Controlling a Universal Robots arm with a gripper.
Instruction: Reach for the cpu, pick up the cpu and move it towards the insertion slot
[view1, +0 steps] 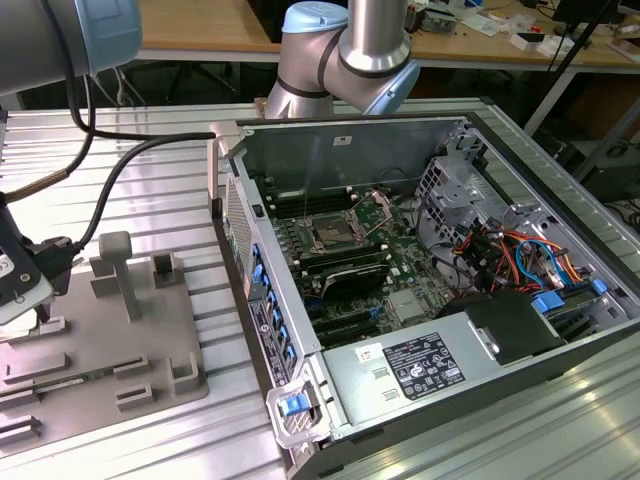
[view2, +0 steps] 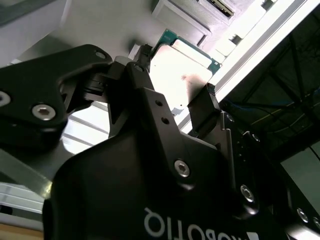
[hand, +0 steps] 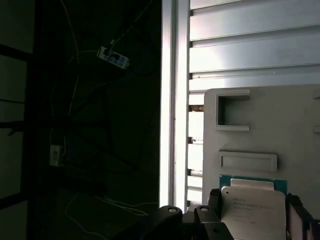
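The cpu (hand: 252, 212) is held above the grey fixture plate (view1: 150, 340) on the desk (view1: 180, 212), at the exterior view's left. It is well apart from the insertion slot (view1: 330, 236) inside the open computer case (view1: 420, 150). The gripper (view2: 175, 72) holds the chip, parted to roughly its width, with a finger (view2: 207, 97) against each opposite edge. It looks already lifted.

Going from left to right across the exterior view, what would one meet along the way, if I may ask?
gripper → grey fixture plate → insertion slot → coloured cables
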